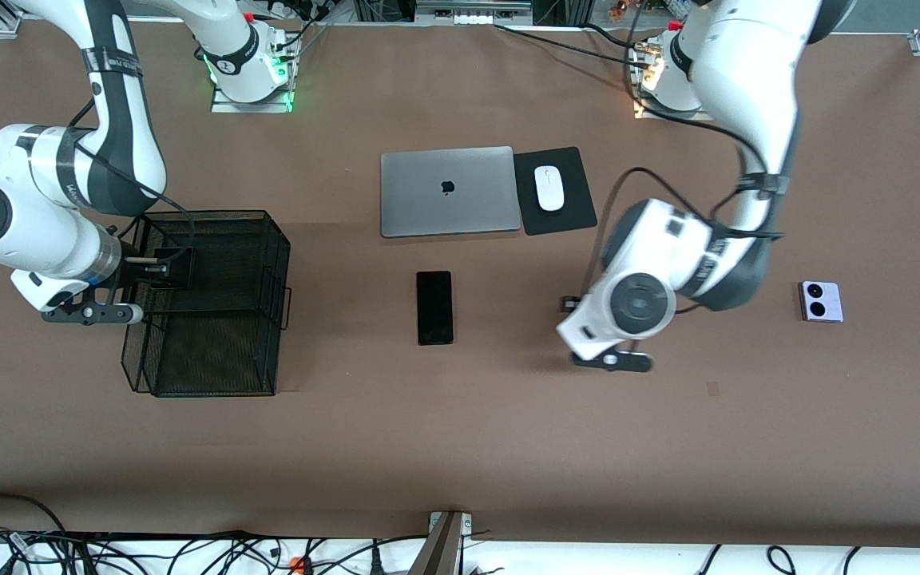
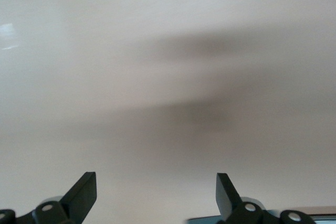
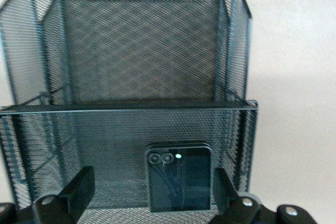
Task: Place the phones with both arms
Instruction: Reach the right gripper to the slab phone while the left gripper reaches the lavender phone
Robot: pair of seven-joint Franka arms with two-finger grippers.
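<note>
Folded phone (image 3: 178, 177) sits in mesh rack (image 1: 212, 239) — I count slab phone (image 1: 434, 307), lilac phone (image 1: 821, 301) still left; left gripper (image 2: 156, 192), right gripper (image 3: 152, 192) both spread wide, empty.

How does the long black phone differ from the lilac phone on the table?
The long black phone is a tall dark slab with a plain face, while the lilac phone is small, squarish and pale, with two black circles. The black one lies near the laptop; the lilac one lies toward the left arm's end of the table. Both lie flat on the bare brown table, untouched.
</note>
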